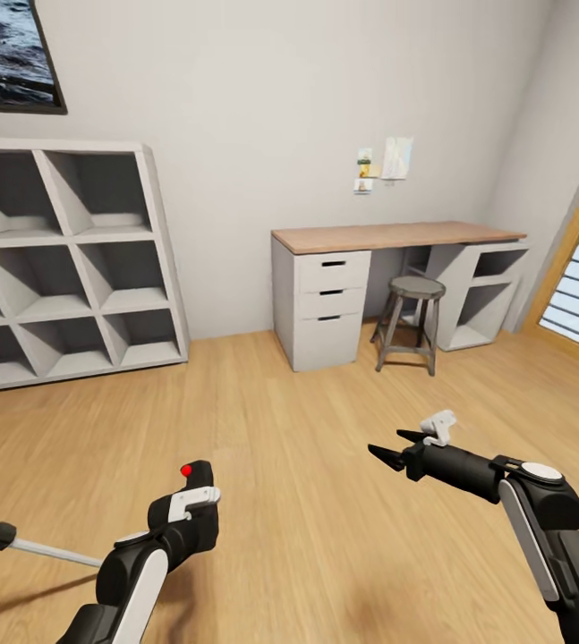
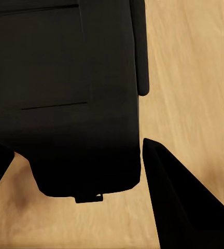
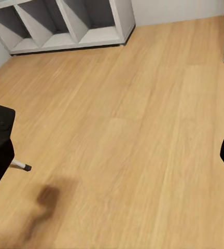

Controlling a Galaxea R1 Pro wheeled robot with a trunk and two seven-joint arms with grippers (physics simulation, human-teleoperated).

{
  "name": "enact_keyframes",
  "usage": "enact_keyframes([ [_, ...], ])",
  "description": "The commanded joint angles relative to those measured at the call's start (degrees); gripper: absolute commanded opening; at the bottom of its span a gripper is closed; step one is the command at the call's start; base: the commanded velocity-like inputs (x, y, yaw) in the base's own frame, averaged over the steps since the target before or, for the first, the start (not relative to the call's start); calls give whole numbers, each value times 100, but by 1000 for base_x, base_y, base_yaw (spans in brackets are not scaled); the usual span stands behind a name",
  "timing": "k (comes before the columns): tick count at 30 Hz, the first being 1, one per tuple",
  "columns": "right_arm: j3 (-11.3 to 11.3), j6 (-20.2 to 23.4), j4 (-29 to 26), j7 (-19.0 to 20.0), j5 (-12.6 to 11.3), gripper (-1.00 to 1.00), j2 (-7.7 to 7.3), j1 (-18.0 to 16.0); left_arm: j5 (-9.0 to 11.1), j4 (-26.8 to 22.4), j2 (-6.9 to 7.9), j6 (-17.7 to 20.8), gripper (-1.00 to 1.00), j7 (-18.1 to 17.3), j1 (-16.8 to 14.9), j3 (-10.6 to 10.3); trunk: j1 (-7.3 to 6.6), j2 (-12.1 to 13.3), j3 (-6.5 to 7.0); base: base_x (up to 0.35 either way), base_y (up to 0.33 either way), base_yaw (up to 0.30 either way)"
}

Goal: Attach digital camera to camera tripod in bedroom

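Clearly the left gripper (image 2: 78,171) is clamped on the digital camera (image 2: 65,93), its black fingers (image 2: 179,197) pressed against the body above the wood floor (image 1: 289,465). Beside that gripper, a silver tripod leg (image 1: 29,544) slants low. The right gripper (image 1: 395,450) hangs spread and empty, toward the desk (image 1: 387,237). No writing is legible.

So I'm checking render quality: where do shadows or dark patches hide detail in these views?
Left wrist view: the camera is a near-featureless black mass. Right wrist view: a soft blurry shadow smudges the floor. Head view: even light, with a faint shadow under the tripod leg.
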Motion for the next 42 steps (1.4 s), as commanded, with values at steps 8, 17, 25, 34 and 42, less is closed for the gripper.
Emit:
enact_keyframes([
  [8, -11, 324, -2, -8, -37, 100, -6, -33, 43, 71, -1, 21, -100, 50, -4, -3, -177, 320, 130, 0, 0, 32],
  [17, -12, 536, -2, -13, -36, 100, -16, -66, 43, 89, -1, 21, -100, 52, -7, -3, -375, 681, 236, 0, 0, 5],
  [25, -12, 540, -2, -11, -36, 100, -17, -63, 43, 94, -1, 21, -100, 52, -9, -3, -551, 1002, 348, 0, 0, 0],
  [34, -12, 521, -2, -6, -36, 100, -18, -47, 43, 97, -1, 21, -100, 52, -6, -3, -749, 1363, 504, 0, 0, 0],
  [42, -12, 514, -2, -7, -36, 100, -18, -46, 43, 117, -1, 17, -100, 60, -8, -3, -924, 1684, 647, 0, 0, 0],
])
